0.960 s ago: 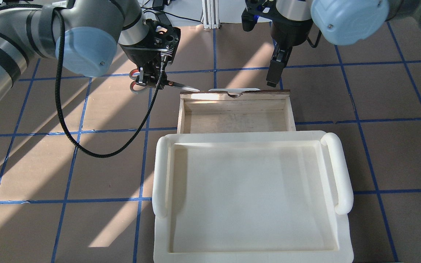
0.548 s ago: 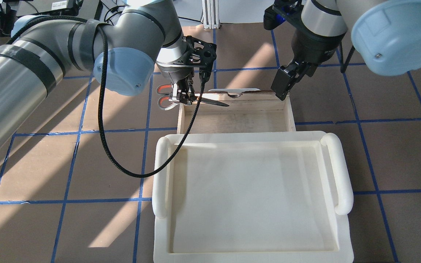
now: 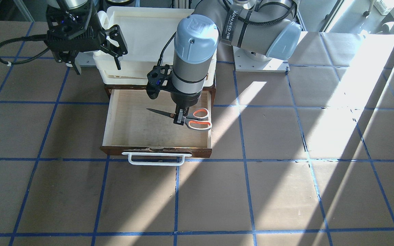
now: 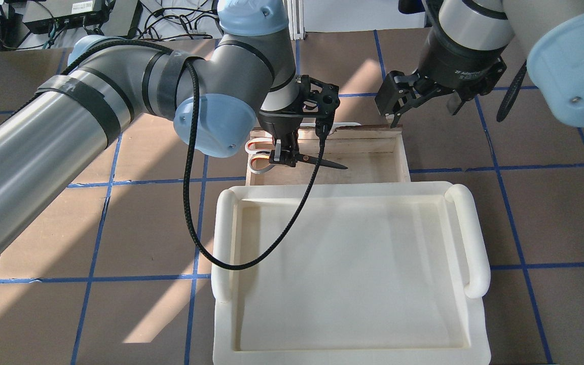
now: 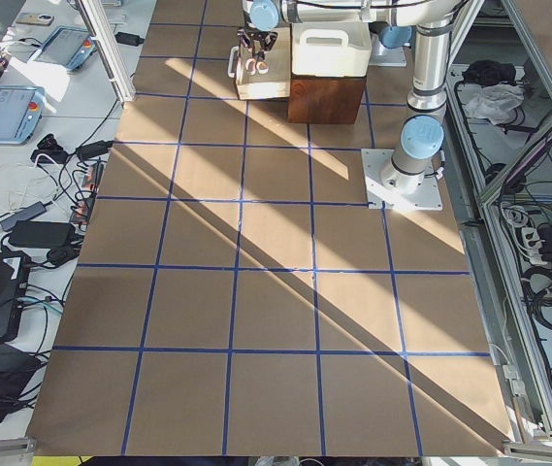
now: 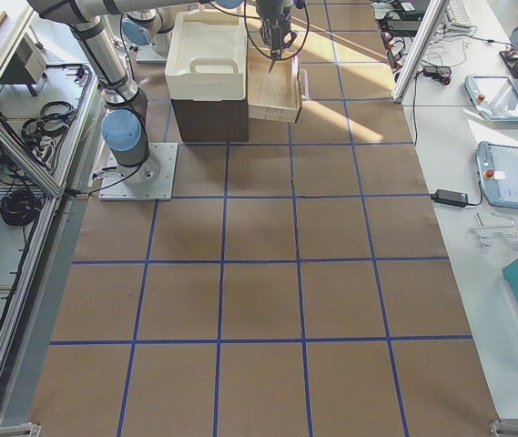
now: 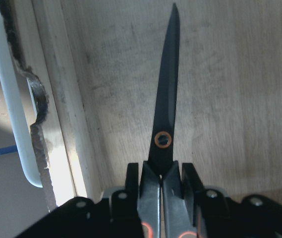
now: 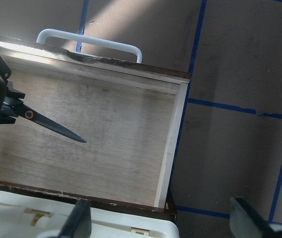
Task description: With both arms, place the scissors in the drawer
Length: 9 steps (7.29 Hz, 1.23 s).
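Observation:
My left gripper [image 4: 283, 157] is shut on the scissors [image 4: 325, 162] near their pivot and holds them level over the left part of the open drawer [image 4: 373, 161]. The blades point toward my right. The grey handles lined with orange-red [image 3: 199, 119] are near the drawer's left wall. In the left wrist view the dark blades [image 7: 168, 109] hang over the plywood floor, with my left gripper [image 7: 161, 186] closed around them. My right gripper [image 4: 420, 103] is open and empty, above the table past the drawer's right front corner. It also shows in the front view [image 3: 96, 64].
A cream plastic tray [image 4: 467, 238] sits on top of the cabinet, on my side of the drawer. The drawer's white bar handle [image 3: 156, 159] sticks out from the dark wooden front [image 8: 131, 64]. Brown table with blue tape lines [image 4: 525, 167] lies all around.
My left arm has carried the scissors rightward, from outside the drawer's left side to over its interior. My right gripper has pulled back from the drawer's front corner.

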Each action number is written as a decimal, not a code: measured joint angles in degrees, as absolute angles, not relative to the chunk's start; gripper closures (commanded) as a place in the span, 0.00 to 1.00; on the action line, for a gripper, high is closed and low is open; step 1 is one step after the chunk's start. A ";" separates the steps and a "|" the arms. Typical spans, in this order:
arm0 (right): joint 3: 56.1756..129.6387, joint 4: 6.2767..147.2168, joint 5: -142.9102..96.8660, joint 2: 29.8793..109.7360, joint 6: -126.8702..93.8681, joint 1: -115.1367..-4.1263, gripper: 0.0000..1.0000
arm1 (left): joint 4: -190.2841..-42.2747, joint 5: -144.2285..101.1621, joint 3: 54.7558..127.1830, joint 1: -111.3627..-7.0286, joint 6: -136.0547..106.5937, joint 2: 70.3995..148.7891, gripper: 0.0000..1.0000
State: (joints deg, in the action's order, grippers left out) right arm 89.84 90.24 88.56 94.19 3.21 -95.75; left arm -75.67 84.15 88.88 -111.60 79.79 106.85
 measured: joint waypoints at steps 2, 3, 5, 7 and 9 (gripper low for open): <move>89.79 89.90 88.14 94.32 0.80 -95.56 0.00 | -75.45 83.03 89.34 -111.92 80.89 107.62 1.00; 89.65 89.77 88.04 94.39 0.61 -95.50 0.00 | -75.33 82.20 89.42 -111.98 81.75 108.05 1.00; 89.43 89.12 88.42 95.17 0.61 -95.40 0.00 | -75.05 81.69 89.57 -112.04 82.31 108.74 0.67; 89.39 89.03 88.71 95.94 0.69 -94.76 0.00 | -74.02 81.67 89.99 -112.06 82.09 109.14 0.21; 89.46 88.57 88.76 96.10 0.57 -93.74 0.00 | -73.31 81.65 90.12 -112.06 81.50 109.08 0.13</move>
State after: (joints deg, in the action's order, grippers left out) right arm 89.46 88.57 88.76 96.10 0.57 -93.74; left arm -73.31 81.65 90.12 -112.06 81.50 109.08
